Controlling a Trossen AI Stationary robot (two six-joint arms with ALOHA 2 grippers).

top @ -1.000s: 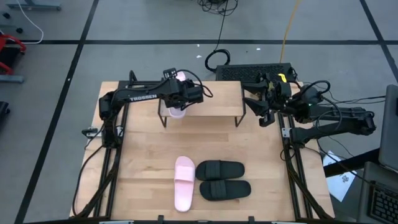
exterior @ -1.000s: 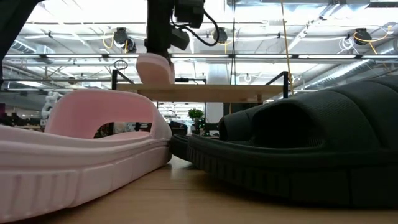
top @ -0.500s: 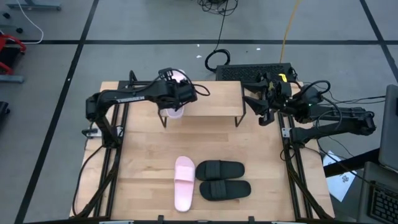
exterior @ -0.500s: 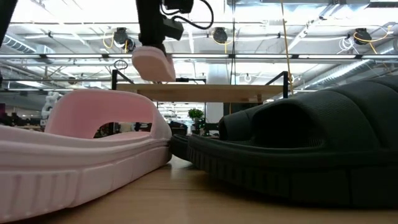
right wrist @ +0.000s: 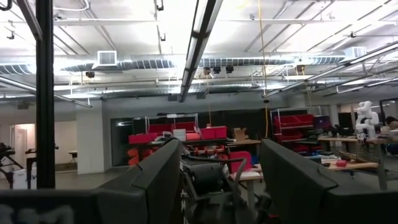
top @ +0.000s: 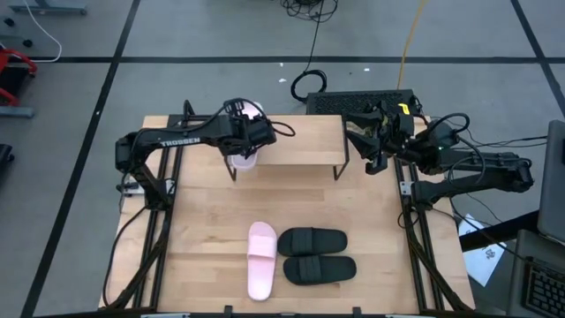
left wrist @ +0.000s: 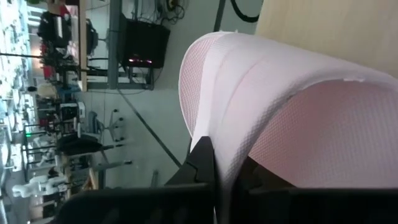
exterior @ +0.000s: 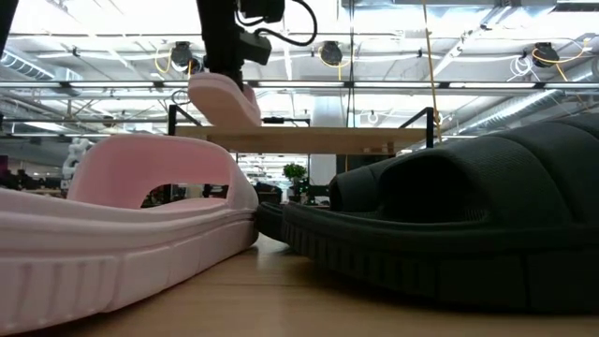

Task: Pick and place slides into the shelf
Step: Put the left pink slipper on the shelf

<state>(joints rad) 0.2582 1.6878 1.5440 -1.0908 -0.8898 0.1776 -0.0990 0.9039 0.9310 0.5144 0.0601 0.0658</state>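
My left gripper (top: 246, 134) is shut on a pale pink slide (exterior: 225, 98), which it carries above the left end of the shelf (top: 300, 141). The slide's ends (top: 254, 109) show on either side of the gripper in the high view. A second pink slide (top: 261, 261) and two black slides (top: 313, 240) (top: 320, 269) lie sole down on the near part of the table. My right gripper (right wrist: 221, 180) stands open, raised beyond the shelf's right end (top: 366, 146), with nothing between its fingers. My left gripper pinches the pink slide's wide strap at its edge (left wrist: 214, 134). One finger (left wrist: 202, 163) lies on the strap's outer face and the other under the strap. The fingers slant down from the table's left. The slide is tilted, its lower edge down at the shelf top (exterior: 309, 140).
The shelf stands at the table's far middle on thin black legs (top: 338, 168), its plank bare to the right of the held slide. A black keyboard-like box (top: 362, 102) lies behind it. Cables (top: 309, 84) run over the floor beyond.
My left gripper has hardly moved above the shelf, still shut on the pink slide. The slide has only tipped slightly, its lower edge at the plank.
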